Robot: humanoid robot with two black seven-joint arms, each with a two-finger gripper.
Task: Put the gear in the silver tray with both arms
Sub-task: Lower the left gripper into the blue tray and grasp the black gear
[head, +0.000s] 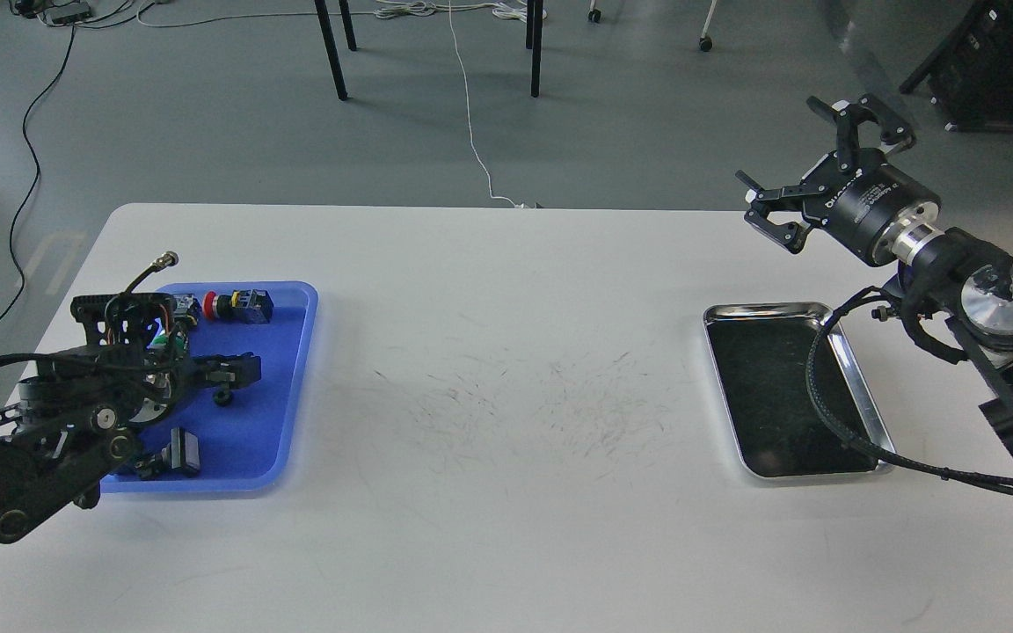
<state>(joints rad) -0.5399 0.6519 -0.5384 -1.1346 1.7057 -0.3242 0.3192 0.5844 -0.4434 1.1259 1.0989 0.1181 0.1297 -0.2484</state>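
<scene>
The gear (223, 397) is a small black ring lying in the blue plastic tray (273, 387) at the left. My left gripper (229, 371) hangs low over the blue tray, its tip right above the gear and seemingly touching it; its two fingers cannot be told apart. The silver tray (766, 309) lies empty at the right of the table, with my right arm's black cable draped across it. My right gripper (814, 167) is open and empty, raised above the table's far right corner, beyond the silver tray.
The blue tray also holds a red-button switch (229, 305) at its far end and a black part (181, 453) near its front edge. The white table (506, 396) has scuff marks in the middle. Chair legs and cables stand on the floor beyond.
</scene>
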